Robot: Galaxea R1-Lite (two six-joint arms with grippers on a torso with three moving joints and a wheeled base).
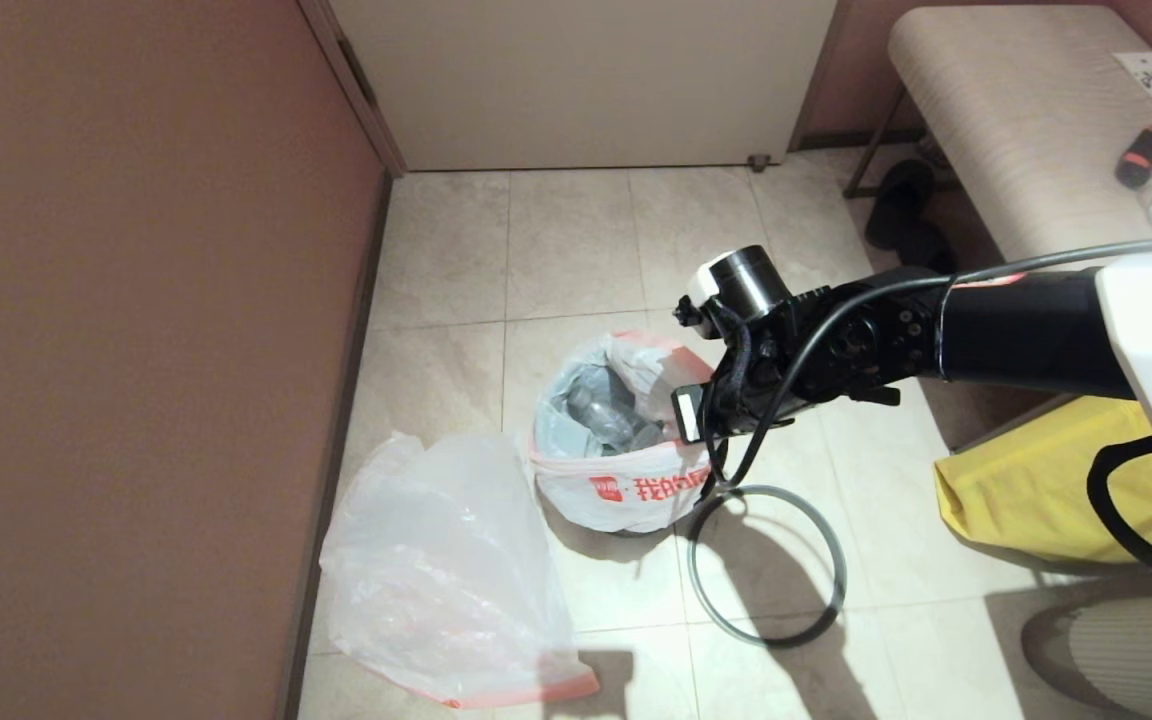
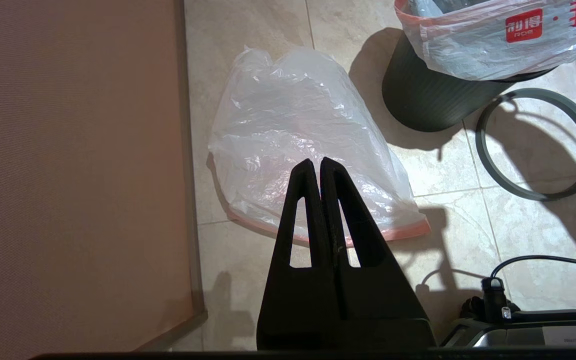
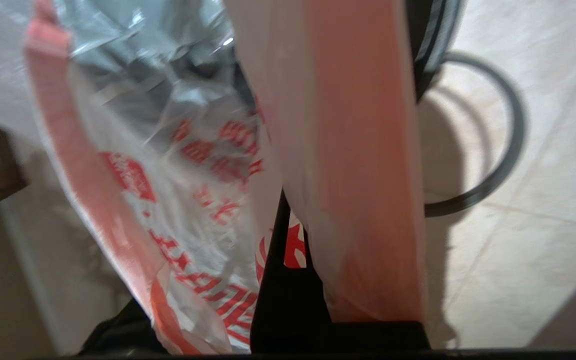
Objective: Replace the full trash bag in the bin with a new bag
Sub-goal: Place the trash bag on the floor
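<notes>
The full trash bag (image 1: 626,500), white with a pink edge and red print, sits in the black bin (image 2: 428,95) with bottles inside. My right gripper (image 1: 704,450) is at the bag's right rim. In the right wrist view it (image 3: 293,195) is shut on the bag's pink edge band (image 3: 363,150), which drapes over and hides one finger. The grey hoop (image 1: 771,643) lies on the floor right of the bin. The new bag (image 1: 436,570) lies crumpled on the tiles to the left. My left gripper (image 2: 316,161) hangs shut and empty above it.
A brown wall (image 1: 136,350) runs along the left, close to the new bag. A yellow fabric bag (image 1: 1026,490) lies at the right. A padded bench (image 1: 1016,130) stands at the back right, with dark shoes (image 1: 901,215) under it. A cable (image 2: 533,260) trails near my base.
</notes>
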